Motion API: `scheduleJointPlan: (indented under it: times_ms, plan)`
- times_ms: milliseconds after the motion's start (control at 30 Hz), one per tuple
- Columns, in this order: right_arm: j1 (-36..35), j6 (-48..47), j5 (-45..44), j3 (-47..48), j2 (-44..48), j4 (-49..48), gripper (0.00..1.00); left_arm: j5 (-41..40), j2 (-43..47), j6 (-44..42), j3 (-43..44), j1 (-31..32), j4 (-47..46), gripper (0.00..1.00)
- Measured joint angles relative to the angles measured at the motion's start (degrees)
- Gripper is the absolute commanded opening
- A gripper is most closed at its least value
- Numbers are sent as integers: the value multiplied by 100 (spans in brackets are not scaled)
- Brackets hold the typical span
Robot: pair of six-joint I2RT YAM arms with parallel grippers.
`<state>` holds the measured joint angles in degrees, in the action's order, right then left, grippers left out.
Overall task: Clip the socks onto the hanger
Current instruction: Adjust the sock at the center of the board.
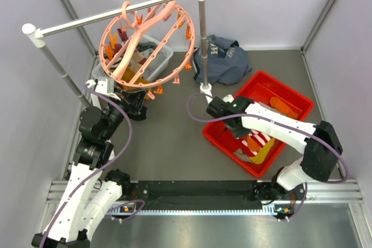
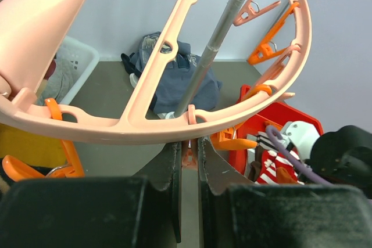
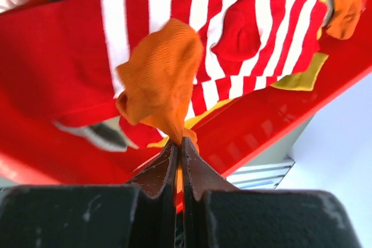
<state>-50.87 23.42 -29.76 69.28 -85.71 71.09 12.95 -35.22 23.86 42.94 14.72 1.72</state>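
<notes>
The right gripper (image 3: 179, 142) was shut tight, and it pinched one end of an orange sock (image 3: 163, 79). The sock hung bunched up just above the red bin (image 3: 52, 68). More socks lay in that bin, and some were striped socks (image 3: 244, 21) in red and white. The left gripper (image 2: 188, 143) was up at the low edge of the hanger (image 2: 174, 126). Its jaws were close together, with one small peg (image 2: 188, 156) held between them. The big pink hanger hung by its hook from the rail (image 1: 116, 13), well apart from the bin. A navy garment (image 1: 224, 59) lay on the table behind the rail's post. I think the step in hand was bringing one sock out of the bin while the other arm got a peg ready. Next, the right arm would need to carry the sock over to that peg. The peg's mouth would have to be squeezed open. Then the sock's edge should go in, and the peg should bite down before the sock is let go.
</notes>
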Motion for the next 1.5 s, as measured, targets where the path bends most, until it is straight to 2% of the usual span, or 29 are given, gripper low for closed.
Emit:
scheduleJointPlan:
  times_ms: [67, 100, 267, 433, 633, 800, 1100, 1200, 1433, 1500]
  plan:
    - [96, 2, 9, -175, -46, -125, 12, 0, 0, -2, 0, 0, 2, 6]
    - [125, 13, 22, -284, -52, -240, 13, -2, 0, -2, 0, 0, 2, 6]
    - [208, 81, 264, -693, 44, -765, 15, -17, 22, -2, 0, 0, 7, 6]
    - [551, 229, 599, -1388, 765, -1432, 14, -17, 24, -2, 0, 2, 7, 6]
    - [654, 339, 699, -1915, 1738, -2218, 34, -15, 24, 0, 0, 2, 7, 6]
    - [787, 319, 763, -2251, 2120, -2785, 38, -15, 24, -2, 0, 7, 7, 6]
    - [933, 243, 857, -2505, 2090, -3399, 43, -15, 22, -2, 0, 7, 7, 6]
    - [990, 177, 929, -2507, 2011, -3563, 37, -15, 22, -2, 0, 7, 7, 5]
    - [1067, 90, 1040, -2634, 1906, -3735, 1, -15, 22, -2, 0, 7, 7, 6]
    - [1069, 90, 1056, -2664, 1906, -3722, 0, -13, 22, -2, 0, 7, 7, 6]
